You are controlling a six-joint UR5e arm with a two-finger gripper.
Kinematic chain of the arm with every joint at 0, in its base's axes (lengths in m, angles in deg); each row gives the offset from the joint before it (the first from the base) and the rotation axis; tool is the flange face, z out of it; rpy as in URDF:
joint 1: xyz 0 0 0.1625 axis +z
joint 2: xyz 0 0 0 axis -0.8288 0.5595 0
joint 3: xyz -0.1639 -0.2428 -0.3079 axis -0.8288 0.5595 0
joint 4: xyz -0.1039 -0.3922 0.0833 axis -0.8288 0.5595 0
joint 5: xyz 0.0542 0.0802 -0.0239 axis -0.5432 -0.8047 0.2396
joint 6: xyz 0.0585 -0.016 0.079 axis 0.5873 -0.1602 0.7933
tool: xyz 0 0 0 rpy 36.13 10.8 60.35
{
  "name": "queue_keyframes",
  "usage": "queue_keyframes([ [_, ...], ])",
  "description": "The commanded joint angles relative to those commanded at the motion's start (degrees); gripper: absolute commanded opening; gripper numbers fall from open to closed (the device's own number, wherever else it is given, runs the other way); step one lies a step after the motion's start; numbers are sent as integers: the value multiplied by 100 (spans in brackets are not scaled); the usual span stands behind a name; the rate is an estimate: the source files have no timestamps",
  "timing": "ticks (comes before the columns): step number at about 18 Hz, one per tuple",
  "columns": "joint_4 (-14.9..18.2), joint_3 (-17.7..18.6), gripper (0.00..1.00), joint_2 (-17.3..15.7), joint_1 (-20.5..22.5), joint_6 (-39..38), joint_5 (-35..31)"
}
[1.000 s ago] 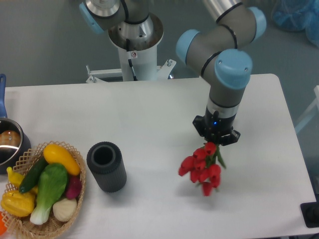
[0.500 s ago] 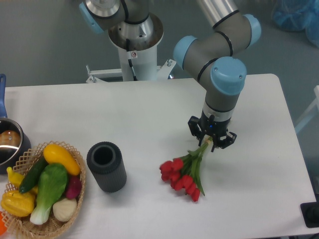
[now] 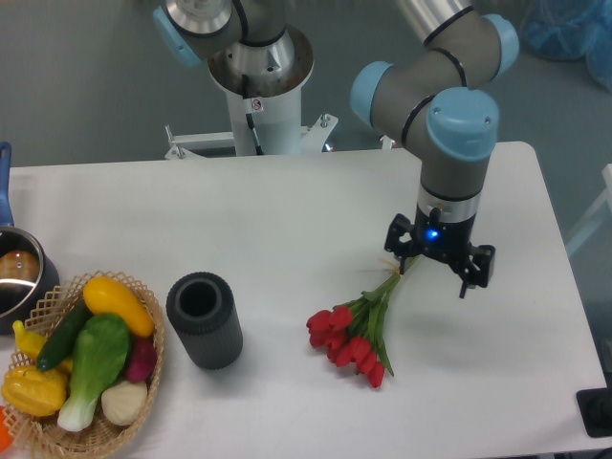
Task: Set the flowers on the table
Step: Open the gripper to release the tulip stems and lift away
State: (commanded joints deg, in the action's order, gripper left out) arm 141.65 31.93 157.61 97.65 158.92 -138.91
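Note:
The flowers (image 3: 356, 329), a bunch of red tulips with green stems, lie flat on the white table (image 3: 287, 220) right of centre, buds toward the front left and stem ends toward the back right. My gripper (image 3: 435, 267) hangs just right of the stem ends, open, fingers (image 3: 468, 277) spread, with nothing between them. The stem tips show by its left finger in the picture; contact there is not clear.
A dark cylinder (image 3: 204, 319) stands upright left of the flowers. A wicker basket (image 3: 143, 373) of vegetables sits at the front left corner, with a metal pot (image 3: 19, 273) behind it. The robot's base (image 3: 258, 76) rises behind the table's far edge.
The flowers dropped from hanging in the gripper to lying on the table. The gripper opened and shifted right, away from the stems.

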Motion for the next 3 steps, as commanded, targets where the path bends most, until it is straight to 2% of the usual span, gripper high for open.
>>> queue_keyframes([
  [3, 9, 35, 100, 0, 18, -9, 0],
])
